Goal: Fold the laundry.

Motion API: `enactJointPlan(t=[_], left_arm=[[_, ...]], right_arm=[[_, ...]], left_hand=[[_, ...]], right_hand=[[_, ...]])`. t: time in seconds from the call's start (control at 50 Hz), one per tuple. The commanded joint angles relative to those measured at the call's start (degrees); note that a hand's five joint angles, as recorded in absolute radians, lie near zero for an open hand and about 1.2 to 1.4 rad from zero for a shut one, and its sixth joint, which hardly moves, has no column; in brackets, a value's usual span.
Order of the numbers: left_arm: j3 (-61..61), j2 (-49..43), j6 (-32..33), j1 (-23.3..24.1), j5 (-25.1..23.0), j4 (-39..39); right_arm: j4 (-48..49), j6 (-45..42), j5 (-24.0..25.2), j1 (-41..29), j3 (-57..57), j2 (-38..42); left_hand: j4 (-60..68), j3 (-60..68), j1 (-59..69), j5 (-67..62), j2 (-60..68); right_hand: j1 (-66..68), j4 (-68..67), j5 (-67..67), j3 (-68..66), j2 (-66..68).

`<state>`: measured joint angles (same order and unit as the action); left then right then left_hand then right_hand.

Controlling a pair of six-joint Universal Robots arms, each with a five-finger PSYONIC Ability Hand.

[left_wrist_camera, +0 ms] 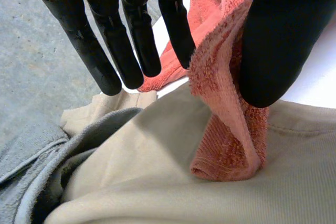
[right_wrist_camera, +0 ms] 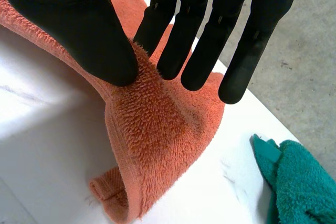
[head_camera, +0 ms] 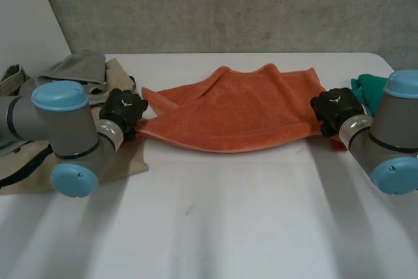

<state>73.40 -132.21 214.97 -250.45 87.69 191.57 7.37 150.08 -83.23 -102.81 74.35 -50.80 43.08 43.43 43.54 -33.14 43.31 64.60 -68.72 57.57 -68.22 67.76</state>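
Fingers of the left hand point out nearly level, and the thumb pinches the left corner of the orange towel against the nearest of them, so this hand is grasping the cloth. That corner hangs from the pinch and its tip touches a beige garment, which lies beside a grey garment at the left end of the worktop. The right hand mirrors it: straight fingers, thumb clamped on the towel's right corner, with the corner drooping onto the white surface. Both forearms reach forward from bent elbows, wrists low, hands turned inward toward each other. The towel lies spread between them across the far middle of the worktop, its far edge rumpled into peaks. A green cloth sits just beside the right hand, apart from the towel
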Motion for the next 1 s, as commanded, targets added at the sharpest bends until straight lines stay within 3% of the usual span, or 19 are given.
enactJointPlan(t=[0.02, 0.1, 0.2, 0.22, 0.26, 0.38, 0.52, 0.64, 0.76, 1.0], left_arm=[[-0.5, -1.2, -0.3, -0.1, -3.0, -0.7], [-1.3, -1.3, -0.7, -0.1, -4.8, -2.7], [-2.4, 0.1, -1.0, -0.2, -3.1, -5.9], [-2.2, 1.2, -1.0, -0.2, -2.0, -6.4], [-1.9, 2.6, -1.0, -0.1, -1.3, -6.6], [-0.3, 8.8, -1.0, 0.6, -0.7, -7.0], [0.6, 14.9, -1.3, 1.7, -0.8, -7.7], [-0.7, 18.1, -2.5, 2.8, -0.9, -9.5], [-4.6, 18.2, -3.9, 3.7, -0.9, -11.6], [-12.7, 15.7, -5.4, 4.0, 0.2, -18.9]], right_arm=[[-0.1, 0.4, 0.0, 0.2, -0.3, 0.4], [0.0, 0.7, 0.0, 0.3, -0.3, 0.3], [-0.3, 1.4, -0.1, 0.7, -1.5, 0.3], [-1.3, 2.1, -0.1, 0.9, -2.1, 0.2], [-3.1, 2.9, 0.0, 1.2, -2.7, -0.1], [-12.8, 7.7, 0.6, 4.8, -7.2, -2.5], [-21.7, 11.2, 5.1, 10.1, -8.4, -5.8], [-25.5, 8.0, 11.0, 13.2, -4.0, -7.1], [-20.3, -2.3, 13.3, 13.8, 1.8, -6.4], [-3.7, -4.9, 12.2, 12.4, 5.6, -0.4]], left_hand=[[12.9, 12.5, 12.4, -12.8, 12.6], [36.9, 36.5, 36.4, -36.8, 36.6], [36.9, 36.6, 36.5, -36.9, 36.7], [36.9, 36.6, 36.5, -36.9, 36.7], [36.9, 36.6, 36.5, -36.9, 36.7], [36.9, 36.6, 36.5, -36.9, 36.7], [36.9, 36.6, 36.5, -36.9, 36.7], [36.9, 36.6, 36.5, -36.9, 36.7], [36.9, 36.6, 36.5, -36.9, 36.7], [36.9, 36.6, 36.5, -36.9, 36.7]], right_hand=[[15.4, -11.3, 12.4, -11.8, 12.2], [15.4, -11.3, 12.4, -11.8, 12.2], [15.4, -11.3, 12.4, -11.8, 12.2], [-4.4, 8.6, -7.4, 8.1, -7.6], [-29.6, 33.7, -32.6, 33.2, -32.8], [-47.7, 51.8, -50.7, 51.3, -50.9], [-44.5, 48.6, -47.5, 48.1, -47.7], [-37.6, 41.7, -40.6, 41.2, -40.8], [-36.8, 40.9, -39.7, 40.4, -39.9], [-28.5, 32.7, -31.5, 32.2, -31.7]])
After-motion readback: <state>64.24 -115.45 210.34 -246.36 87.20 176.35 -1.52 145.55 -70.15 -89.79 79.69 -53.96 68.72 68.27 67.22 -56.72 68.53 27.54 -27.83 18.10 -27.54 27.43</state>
